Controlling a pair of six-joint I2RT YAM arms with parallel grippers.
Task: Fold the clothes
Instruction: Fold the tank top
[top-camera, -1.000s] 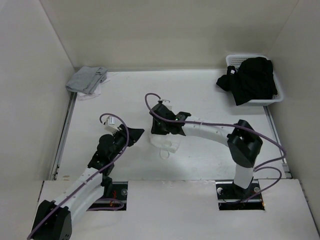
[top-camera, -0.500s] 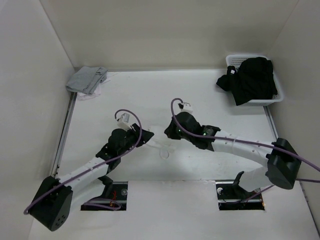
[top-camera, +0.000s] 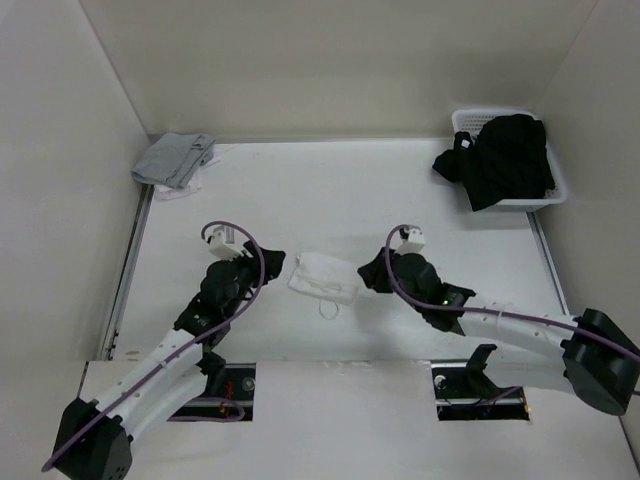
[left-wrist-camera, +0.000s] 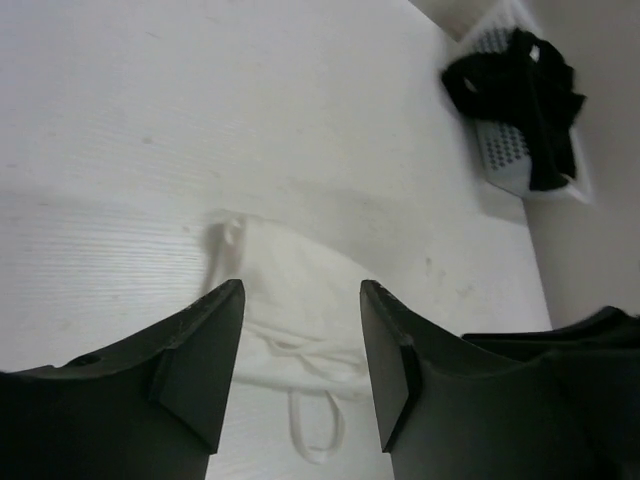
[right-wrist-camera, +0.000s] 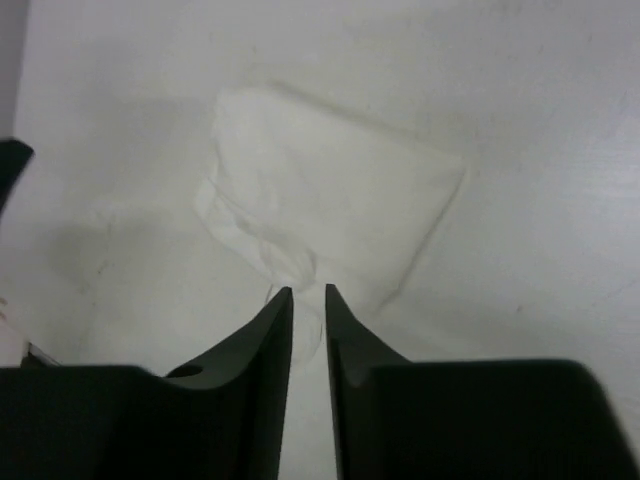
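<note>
The clothes (top-camera: 322, 277), a small white top, lie folded in a compact rectangle on the table between the two arms, with one strap loop (top-camera: 329, 308) sticking out toward the near edge. My left gripper (top-camera: 278, 264) is just left of them, open wide; in the left wrist view the clothes (left-wrist-camera: 290, 270) and the strap loop (left-wrist-camera: 318, 440) show beyond the spread jaws of the left gripper (left-wrist-camera: 300, 290). My right gripper (top-camera: 364, 272) sits just right of the clothes, apart from them. In the right wrist view the right gripper (right-wrist-camera: 308, 290) has a narrow gap with nothing in it, pointing at the clothes (right-wrist-camera: 330, 200).
A white basket (top-camera: 555, 185) with a black garment (top-camera: 505, 155) spilling over its rim stands at the back right. A grey folded cloth (top-camera: 175, 158) lies at the back left corner. Walls enclose the table on three sides.
Both grippers have let go and drawn back from the clothes, which now lie folded on the table. The right arm swung right and toward the near edge; the left jaws opened wider.
</note>
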